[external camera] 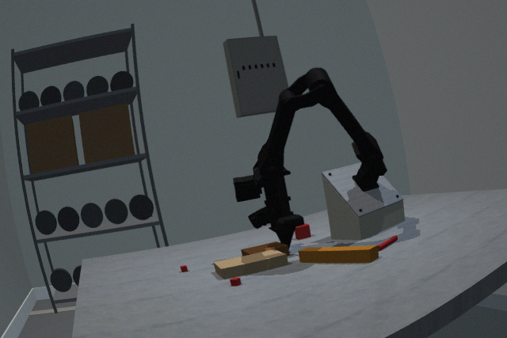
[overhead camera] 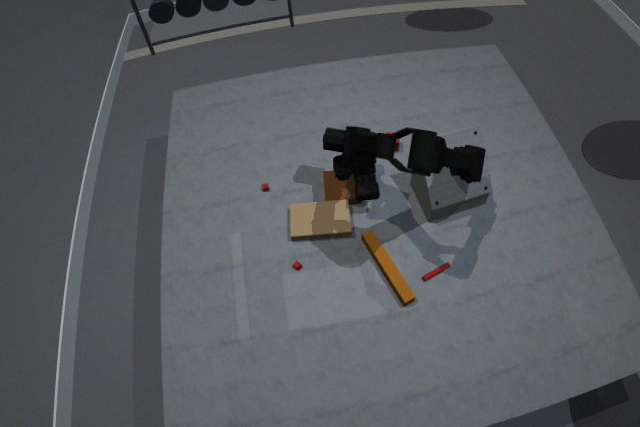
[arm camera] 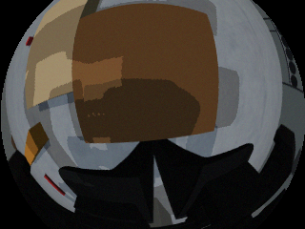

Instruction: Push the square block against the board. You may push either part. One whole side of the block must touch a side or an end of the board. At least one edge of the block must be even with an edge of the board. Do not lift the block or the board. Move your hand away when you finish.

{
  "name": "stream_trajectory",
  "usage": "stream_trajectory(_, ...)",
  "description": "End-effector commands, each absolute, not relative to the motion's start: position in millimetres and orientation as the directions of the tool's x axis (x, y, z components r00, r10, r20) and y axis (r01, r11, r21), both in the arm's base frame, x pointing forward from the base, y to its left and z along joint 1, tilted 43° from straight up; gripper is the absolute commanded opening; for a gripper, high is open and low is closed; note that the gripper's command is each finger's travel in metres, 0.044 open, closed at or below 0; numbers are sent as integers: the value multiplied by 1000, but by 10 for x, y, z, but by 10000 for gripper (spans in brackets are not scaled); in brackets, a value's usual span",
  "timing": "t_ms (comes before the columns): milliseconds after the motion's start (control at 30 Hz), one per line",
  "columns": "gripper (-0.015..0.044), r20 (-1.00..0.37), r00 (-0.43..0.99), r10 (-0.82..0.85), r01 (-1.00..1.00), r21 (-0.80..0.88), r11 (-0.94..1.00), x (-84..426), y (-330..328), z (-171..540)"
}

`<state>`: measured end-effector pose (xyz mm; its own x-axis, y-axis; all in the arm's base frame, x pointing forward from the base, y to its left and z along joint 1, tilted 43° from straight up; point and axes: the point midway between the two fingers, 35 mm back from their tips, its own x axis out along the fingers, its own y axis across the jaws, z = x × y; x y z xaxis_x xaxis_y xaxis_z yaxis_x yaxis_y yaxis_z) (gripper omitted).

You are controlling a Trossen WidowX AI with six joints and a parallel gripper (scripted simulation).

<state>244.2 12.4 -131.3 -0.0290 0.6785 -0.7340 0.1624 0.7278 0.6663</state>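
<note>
The brown square block [overhead camera: 334, 185] [external camera: 260, 248] [arm camera: 148, 43] lies flat on the table beside the long side of the light tan board [overhead camera: 302, 219] [external camera: 245, 263] [arm camera: 52, 40]. Their facing sides look touching or nearly so; a thin gap cannot be ruled out. At the end nearest the gripper, the block sticks out past the board's end, so those edges are not even. My gripper [overhead camera: 367, 195] [external camera: 288, 248] [arm camera: 152, 136] is shut and empty, pointing down low at the block's protruding side, its tips at or very near it. The top view hides the fingertips.
An orange bar [overhead camera: 387, 267] [external camera: 337, 254] [arm camera: 35, 143] and a red rod [overhead camera: 435, 271] [external camera: 387, 243] lie right of the board. Small red cubes [overhead camera: 265, 187] [overhead camera: 297, 265] lie left and in front. A larger red block [external camera: 303, 231] and a sloped grey box [external camera: 344, 219] stand behind.
</note>
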Motion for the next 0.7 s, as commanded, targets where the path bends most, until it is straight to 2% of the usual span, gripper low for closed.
stream_trajectory(0,0,-734,-22,678,159,667,728,2514,116,-1318)
stream_trajectory(667,0,-734,-21,678,158,667,728,2728,96,-1341)
